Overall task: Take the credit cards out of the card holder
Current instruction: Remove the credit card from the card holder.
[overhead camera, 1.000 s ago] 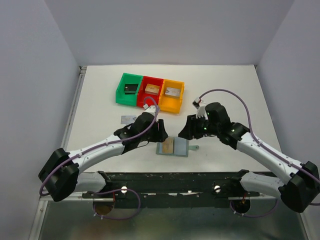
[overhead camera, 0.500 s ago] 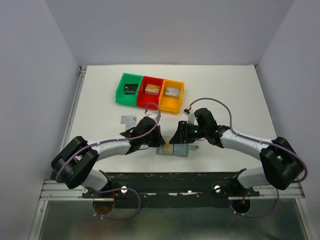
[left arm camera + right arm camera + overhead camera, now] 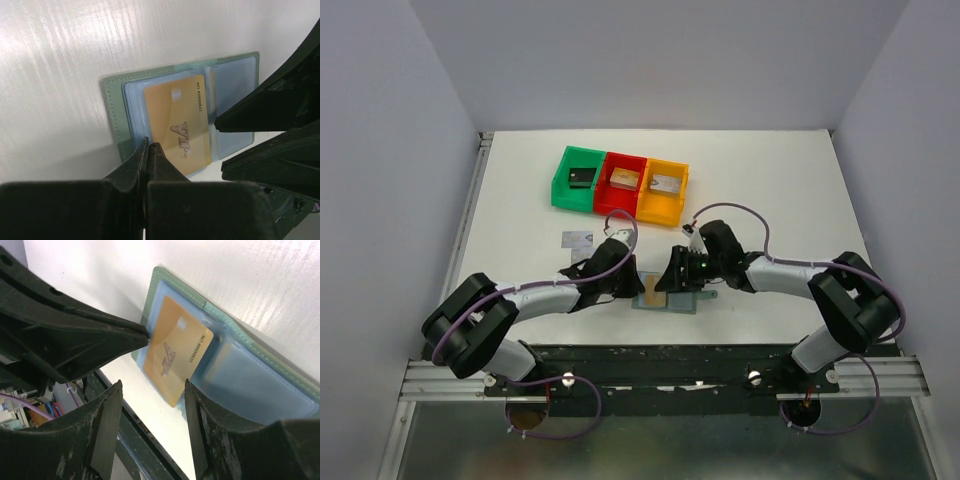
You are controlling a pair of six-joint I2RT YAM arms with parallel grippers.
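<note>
In the left wrist view the gold card [image 3: 177,130] runs twelve-to-six, at one o'clock from the left gripper [image 3: 148,146] clamped shut at its left edge; the right gripper [image 3: 151,390] gapes open.

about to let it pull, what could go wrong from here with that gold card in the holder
1. The left gripper is shut right at the edge of the gold VIP card; so small a bite may slip, or catch the pale blue pocket too.
2. The right gripper stands open over the card holder; if it is not pressing down, the holder may drag along with the card.
</note>
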